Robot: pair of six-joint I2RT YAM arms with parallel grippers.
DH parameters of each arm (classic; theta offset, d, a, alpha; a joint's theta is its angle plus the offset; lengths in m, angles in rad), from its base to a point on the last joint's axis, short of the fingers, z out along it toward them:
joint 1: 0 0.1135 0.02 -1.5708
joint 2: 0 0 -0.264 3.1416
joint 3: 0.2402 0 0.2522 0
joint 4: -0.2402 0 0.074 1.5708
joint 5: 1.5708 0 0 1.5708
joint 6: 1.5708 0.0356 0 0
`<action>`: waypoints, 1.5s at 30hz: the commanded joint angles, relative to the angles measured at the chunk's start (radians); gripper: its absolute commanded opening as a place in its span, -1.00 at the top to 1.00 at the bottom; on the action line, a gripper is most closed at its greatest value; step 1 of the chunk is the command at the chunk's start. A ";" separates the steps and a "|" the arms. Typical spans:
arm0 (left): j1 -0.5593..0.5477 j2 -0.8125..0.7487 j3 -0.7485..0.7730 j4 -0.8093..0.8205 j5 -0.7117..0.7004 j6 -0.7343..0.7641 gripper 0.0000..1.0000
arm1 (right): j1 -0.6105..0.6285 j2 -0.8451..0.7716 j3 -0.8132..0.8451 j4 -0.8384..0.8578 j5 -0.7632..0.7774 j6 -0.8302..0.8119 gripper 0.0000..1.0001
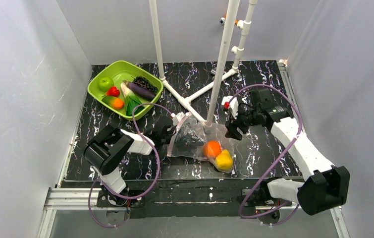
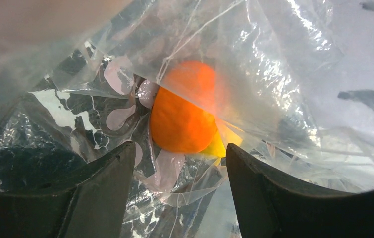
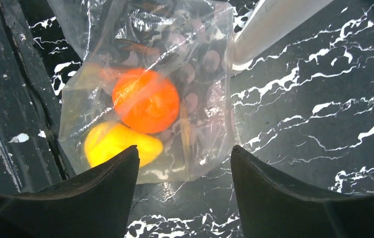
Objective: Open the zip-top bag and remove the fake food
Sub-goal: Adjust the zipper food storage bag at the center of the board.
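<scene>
Black marbled table [image 1: 269, 84] between grey walls [image 1: 26, 74], and at the upper left of the overhead frame sits the lime-green tray [image 1: 97, 91], already loaded with fake food [image 1: 125, 94]: green apple [image 1: 106, 83], eggplant [image 1: 141, 90], grapes [image 1: 145, 82]. Moving right, the left gripper [image 1: 166, 133] is nosed up against the left end of the zip-top bag [image 1: 194, 139], jaws spread. From here that looks like work at the mouth, ready to reach in. Its wrist view gives what the overhead can't: crinkled film all round the lens, and the orange [image 2: 182, 124] dead ahead between the parted fingers with a sliver of yellow under it. The bag lies at centre frame, near the table's front edge, by the foot of the white pipe [image 1: 219, 69]. Two pieces remain inside, orange and lemon [image 1: 224, 160], touching and bunched toward the lower right corner. Further right, the right gripper [image 1: 234, 130] hovers at the bag's far end, jaws wide, pinching nothing. Its camera looks down at a slant across the bag, so it is probably placed to pin the bag. Whether the left fingers are inside the film, I cannot tell.
</scene>
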 commanded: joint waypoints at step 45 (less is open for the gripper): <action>-0.100 -0.006 0.066 -0.027 0.033 -0.071 -0.03 | -0.075 0.377 0.265 -0.269 -0.176 0.519 -0.06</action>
